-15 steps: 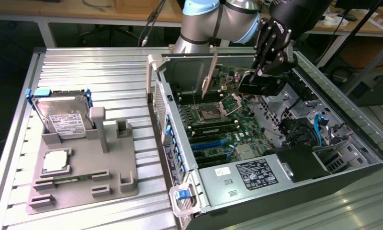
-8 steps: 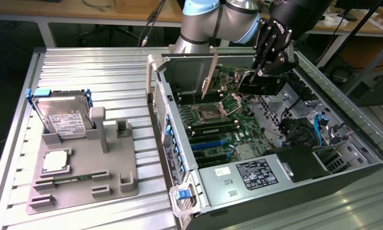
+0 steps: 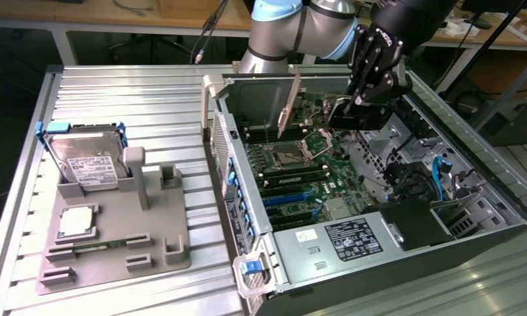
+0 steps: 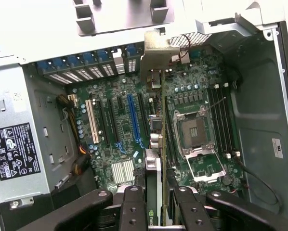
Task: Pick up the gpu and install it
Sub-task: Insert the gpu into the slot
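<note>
Wrist view is showing the jaws pinching the gpu [image 4: 153, 166] at one end. The card is standing on edge over the motherboard [image 4: 103, 154] inside the open computer case [image 4: 259, 120], with its silver bracket at the far end, by the case's slotted wall. Whether it is touching a slot is hard to tell. On the exterior view's left, a hard drive [image 3: 86, 161] is sitting in a grey holder [image 3: 153, 224] on the tabletop [image 3: 140, 92].

Exterior view high, oblique over table [image 3: 114, 92] and case [image 3: 421, 280]; wrist view close above shared motherboard [image 4: 110, 144].
</note>
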{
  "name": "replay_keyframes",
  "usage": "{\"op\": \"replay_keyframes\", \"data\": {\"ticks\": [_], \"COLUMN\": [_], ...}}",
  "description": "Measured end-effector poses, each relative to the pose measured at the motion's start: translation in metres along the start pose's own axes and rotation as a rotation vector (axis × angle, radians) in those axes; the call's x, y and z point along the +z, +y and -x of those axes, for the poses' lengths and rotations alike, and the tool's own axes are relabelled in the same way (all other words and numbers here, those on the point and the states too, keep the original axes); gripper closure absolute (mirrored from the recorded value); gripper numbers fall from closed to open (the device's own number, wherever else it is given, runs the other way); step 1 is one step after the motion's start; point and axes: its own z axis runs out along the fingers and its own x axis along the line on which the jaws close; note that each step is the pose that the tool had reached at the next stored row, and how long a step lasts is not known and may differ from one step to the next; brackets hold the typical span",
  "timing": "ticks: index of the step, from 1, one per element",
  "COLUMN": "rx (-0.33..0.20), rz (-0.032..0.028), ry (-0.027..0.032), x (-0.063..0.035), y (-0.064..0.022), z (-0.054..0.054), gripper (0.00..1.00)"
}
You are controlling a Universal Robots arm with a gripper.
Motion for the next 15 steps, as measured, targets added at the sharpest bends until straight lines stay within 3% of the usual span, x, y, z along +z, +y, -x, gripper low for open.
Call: {"op": "replay_keyframes", "data": {"ticks": [15], "rx": [-0.042], "rz": [0.0021], "ry": [0.0019], "x": [0.0001], "y": [0.0], "z": [0.0], "gripper": [0.73]}}
